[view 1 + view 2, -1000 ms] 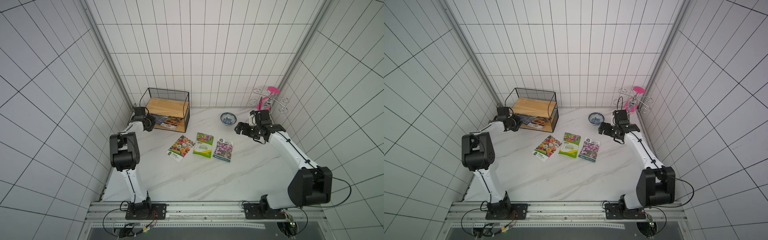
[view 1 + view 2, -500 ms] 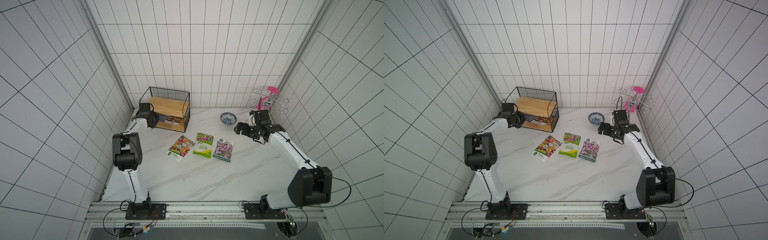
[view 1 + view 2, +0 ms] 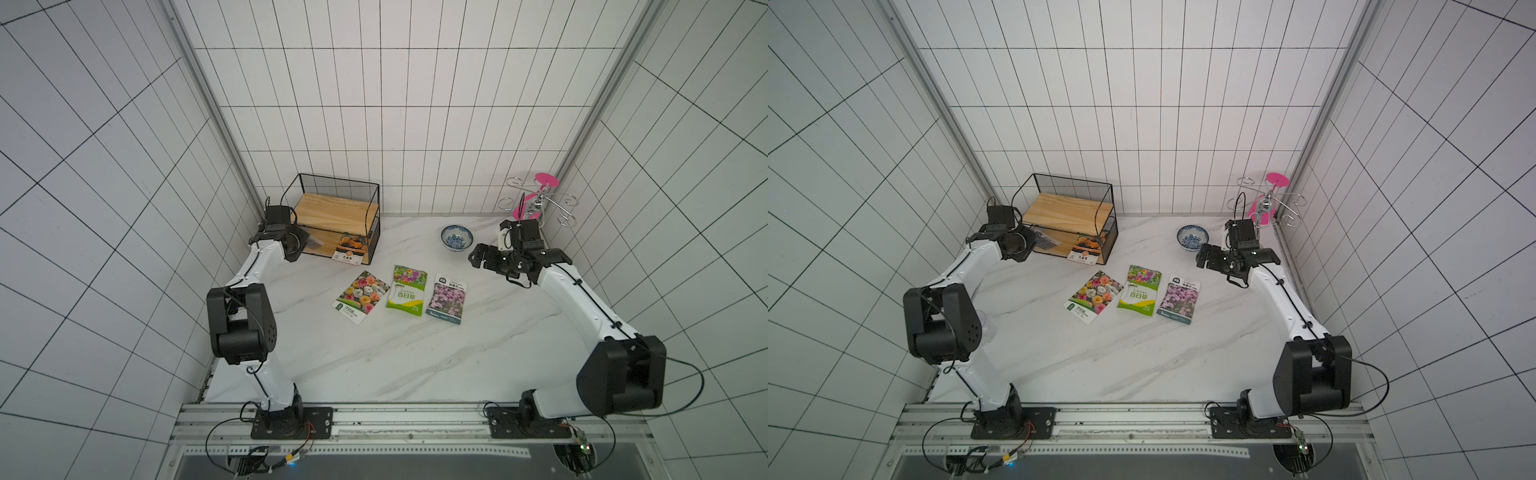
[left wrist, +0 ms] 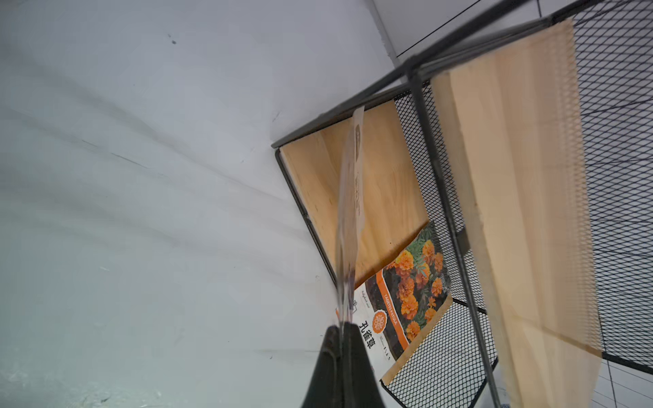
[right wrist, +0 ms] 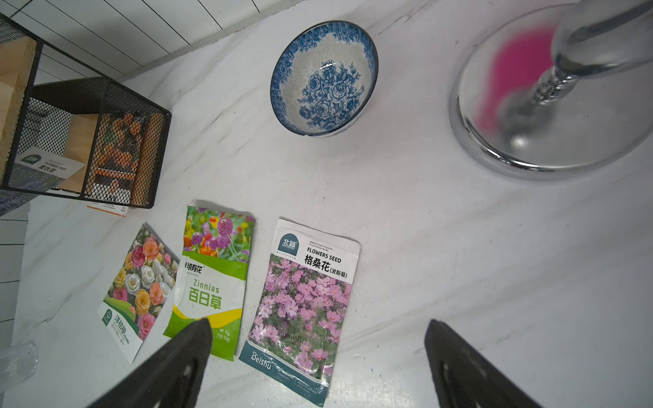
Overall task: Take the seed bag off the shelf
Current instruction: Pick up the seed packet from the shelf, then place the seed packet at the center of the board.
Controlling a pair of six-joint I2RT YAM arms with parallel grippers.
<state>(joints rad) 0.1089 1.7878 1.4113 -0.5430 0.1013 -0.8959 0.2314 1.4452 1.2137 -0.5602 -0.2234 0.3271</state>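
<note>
Table: white marble-patterned table (image 3: 415, 365), walled in by white tile.
Shelf: small two-tier rack (image 3: 337, 212) with a black wire frame, black mesh and two light wooden boards, at 11 o'clock on the table against the back wall.
Task bag: thin pale seed bag with a white header and a bluish-purple flower picture (image 4: 349, 212), at the 9 o'clock end of the shelf's lower tier. It reaches in over the lower board under the upper one. The frames do not show whether it rests on the wood.
Left end effector: the left end effector (image 4: 341, 326) is clenched on the near edge of that pale bag, at the shelf's open front. The bag shows edge-on between the black fingers.
Second shelf bag: orange marigold seed bag (image 3: 351, 249) at the 3 o'clock end of the lower board, its bottom edge hanging over the front.
Right end effector: the right end effector (image 5: 318, 323) is released, fingers wide apart and holding nothing, at 2 o'clock on the table.
Table centre: three seed bags side by side, one with mixed roses (image 3: 360, 297), a green zinnia one (image 3: 407, 290) and a pink cosmos one (image 3: 448, 298).
Bowl: blue-and-white floral ceramic bowl (image 3: 456, 237) at 1 o'clock, near the right end effector.
Stand: chrome wire stand with pink discs (image 3: 536, 201) in the far corner at 2 o'clock.
</note>
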